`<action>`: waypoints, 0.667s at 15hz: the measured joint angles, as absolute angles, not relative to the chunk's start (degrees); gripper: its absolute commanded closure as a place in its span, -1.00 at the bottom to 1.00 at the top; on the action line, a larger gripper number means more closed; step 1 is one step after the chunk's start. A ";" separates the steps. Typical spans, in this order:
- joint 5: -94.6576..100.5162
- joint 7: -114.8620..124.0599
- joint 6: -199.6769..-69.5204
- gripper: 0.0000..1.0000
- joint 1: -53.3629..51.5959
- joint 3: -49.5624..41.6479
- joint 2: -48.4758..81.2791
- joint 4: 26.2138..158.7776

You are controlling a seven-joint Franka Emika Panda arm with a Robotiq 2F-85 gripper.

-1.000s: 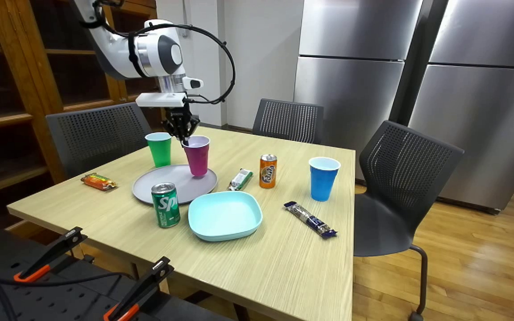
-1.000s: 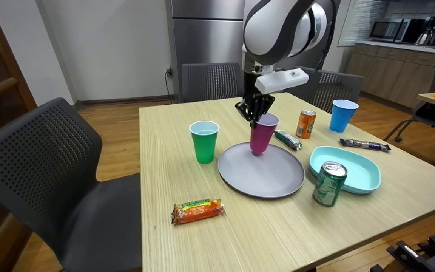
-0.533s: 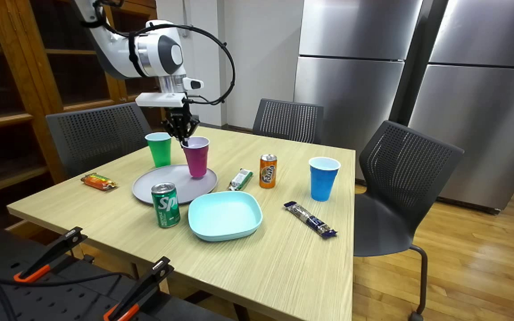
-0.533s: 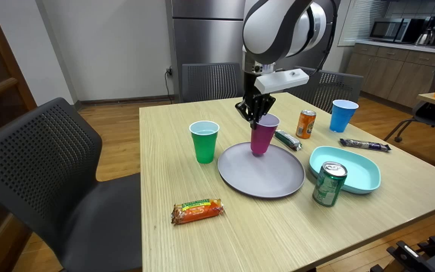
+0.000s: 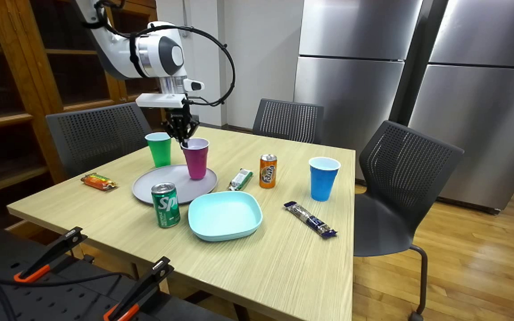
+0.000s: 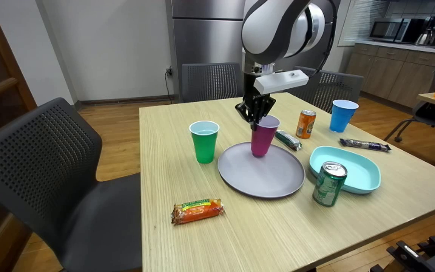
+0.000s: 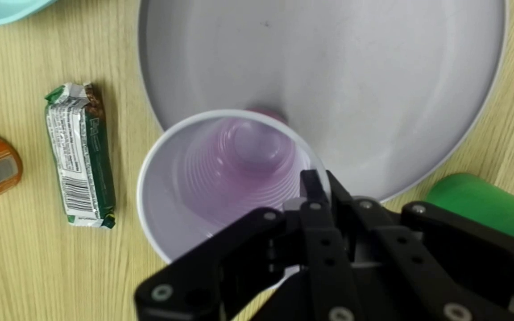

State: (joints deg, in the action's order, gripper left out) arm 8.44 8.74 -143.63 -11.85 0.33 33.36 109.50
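Observation:
My gripper (image 7: 321,180) is shut on the rim of a purple cup (image 7: 185,165), one finger inside and one outside the wall. The gripper also shows in both exterior views (image 5: 184,143) (image 6: 254,125). The purple cup (image 5: 196,162) (image 6: 263,140) is near upright, slightly tilted, with its base over the far part of a grey plate (image 5: 150,183) (image 6: 257,179) (image 7: 364,67). The base is at or just above the plate; I cannot tell if it touches. The cup looks empty inside. A green cup (image 5: 160,151) (image 6: 204,145) (image 7: 484,203) stands beside the plate.
Around the plate lie a green-wrapped bar (image 7: 78,156), an orange can (image 5: 267,171), a turquoise tray (image 5: 225,214), a green can (image 5: 166,207) and an orange-wrapped bar (image 6: 197,211). A blue cup (image 5: 323,180) and a dark-wrapped bar (image 5: 310,219) are near the table's edge. Chairs surround the table.
My gripper has lowered slightly with the purple cup in it, bringing the cup's base closer to the plate. The other things have not moved.

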 measured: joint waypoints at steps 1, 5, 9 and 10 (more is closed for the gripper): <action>8.40 8.74 -143.35 0.98 -11.85 0.33 33.42 109.38; 8.36 8.74 -142.91 0.39 -11.85 0.33 33.80 109.05; 8.32 8.74 -142.64 -0.18 -11.82 0.33 34.13 108.77; 8.32 8.74 -142.63 -0.31 -11.82 0.32 34.13 108.75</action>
State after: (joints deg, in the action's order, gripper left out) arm 8.32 8.74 -142.63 -11.82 0.32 34.13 108.75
